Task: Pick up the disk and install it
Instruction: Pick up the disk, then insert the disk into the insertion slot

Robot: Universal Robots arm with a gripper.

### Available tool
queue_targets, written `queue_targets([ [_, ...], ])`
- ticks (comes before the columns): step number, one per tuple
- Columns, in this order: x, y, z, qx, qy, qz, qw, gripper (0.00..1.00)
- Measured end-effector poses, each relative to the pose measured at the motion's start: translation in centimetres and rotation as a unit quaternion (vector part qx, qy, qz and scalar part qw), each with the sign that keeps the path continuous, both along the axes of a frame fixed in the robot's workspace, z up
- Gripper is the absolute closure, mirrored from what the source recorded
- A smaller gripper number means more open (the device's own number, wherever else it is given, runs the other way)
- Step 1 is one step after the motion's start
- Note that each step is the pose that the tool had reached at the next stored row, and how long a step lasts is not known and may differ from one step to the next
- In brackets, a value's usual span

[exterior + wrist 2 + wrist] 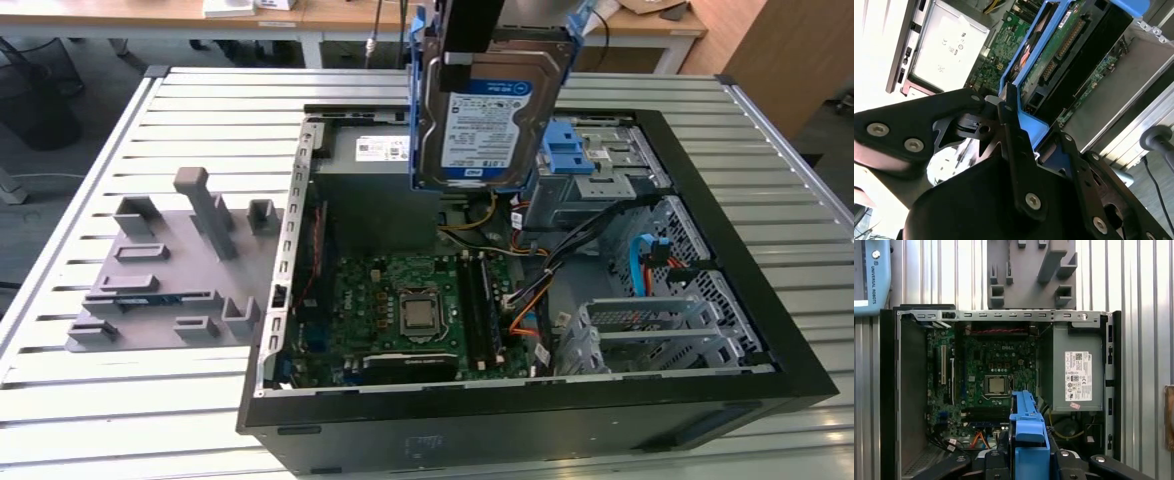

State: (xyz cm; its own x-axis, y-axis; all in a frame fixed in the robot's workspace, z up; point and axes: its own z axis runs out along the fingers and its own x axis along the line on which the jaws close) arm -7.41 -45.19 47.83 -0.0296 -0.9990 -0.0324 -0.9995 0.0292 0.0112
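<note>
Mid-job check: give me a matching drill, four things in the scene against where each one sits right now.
Things:
1. the disk
2. grey box with white sticker
3. grey fixture block
4. motherboard

Places:
A. on the slatted table, outside the case
B. lying flat on the bottom of the case
C. held by the gripper above the open case
D. mounted in a corner inside the case

Pairs: 1-C, 2-D, 3-A, 4-B

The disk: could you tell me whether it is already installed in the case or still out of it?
Out: the disk hangs on edge above the open case, its blue bracket clamped in the gripper.
</note>
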Motion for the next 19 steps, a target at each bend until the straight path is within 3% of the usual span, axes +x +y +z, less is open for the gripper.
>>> queue_targets([
  [12,0.36,-0.04,-0.06,0.0,0.0,0.0,1.0,0.64],
  [19,0.36,-0.6,-0.06,0.0,0.0,0.0,1.0,0.64],
])
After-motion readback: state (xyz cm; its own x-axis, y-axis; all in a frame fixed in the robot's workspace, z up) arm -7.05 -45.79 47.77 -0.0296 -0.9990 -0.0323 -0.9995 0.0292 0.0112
